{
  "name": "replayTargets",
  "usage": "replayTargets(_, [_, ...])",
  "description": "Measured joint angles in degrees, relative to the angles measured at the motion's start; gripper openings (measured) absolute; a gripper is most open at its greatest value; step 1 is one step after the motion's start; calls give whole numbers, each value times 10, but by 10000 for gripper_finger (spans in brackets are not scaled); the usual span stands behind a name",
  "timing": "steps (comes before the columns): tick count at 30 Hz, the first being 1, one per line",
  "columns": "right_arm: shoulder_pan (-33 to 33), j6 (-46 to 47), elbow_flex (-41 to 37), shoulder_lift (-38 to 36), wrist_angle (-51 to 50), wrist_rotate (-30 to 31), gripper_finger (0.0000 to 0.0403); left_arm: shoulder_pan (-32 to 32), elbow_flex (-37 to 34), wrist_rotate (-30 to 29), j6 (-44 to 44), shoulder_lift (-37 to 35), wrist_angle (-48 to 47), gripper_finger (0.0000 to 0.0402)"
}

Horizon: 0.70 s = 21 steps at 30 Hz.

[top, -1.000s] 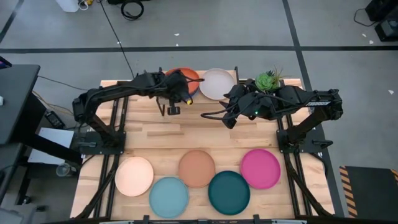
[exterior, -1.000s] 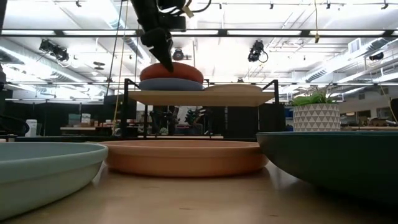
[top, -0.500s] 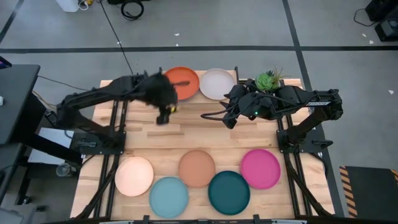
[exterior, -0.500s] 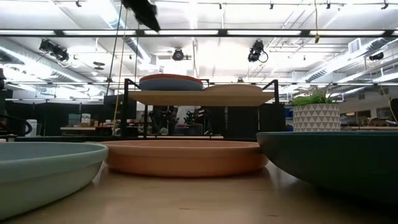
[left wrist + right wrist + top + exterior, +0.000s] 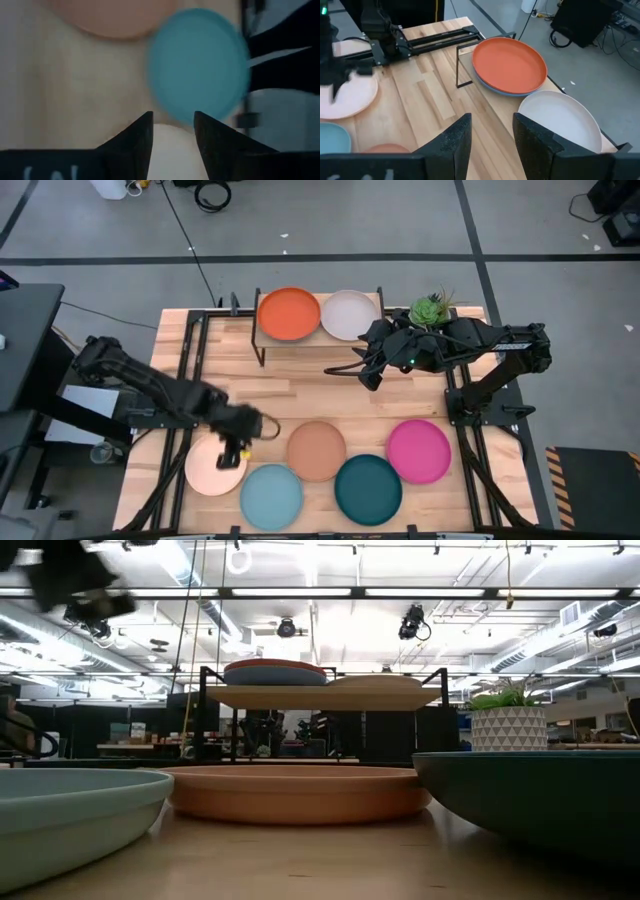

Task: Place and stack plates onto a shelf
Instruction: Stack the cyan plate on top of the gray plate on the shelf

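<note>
Hovering over pale peach plate: left tool, parted, empty.

potted plant at 1 o'clock on table, green spiky leaves, white patterned pot | wooden slatted table | black cable on grey floor, 11 o'clock

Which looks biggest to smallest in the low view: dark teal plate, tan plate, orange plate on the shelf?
1. dark teal plate, cropped by the frame
2. tan plate
3. orange plate

Nearness to the camera drives this ranking; from above they look alike in size.
</note>
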Motion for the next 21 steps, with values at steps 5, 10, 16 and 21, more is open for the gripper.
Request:
replayTargets(5, [0, 2, 0, 0, 1, -13, 150, -72, -72, -28, -180, 9, 124, 144])
replayTargets(10, [0, 0, 0, 0, 13, -15, 150, -107, -80, -145, -256, 33, 101, 143])
replayTargets(16, [0, -18, 0, 0, 42, -15, 150, -104, -79, -161, -247, 111, 155, 143])
replayTargets(21, [0, -19, 0, 0, 40, -16, 150, -105, -79, -154, -238, 172, 186, 143])
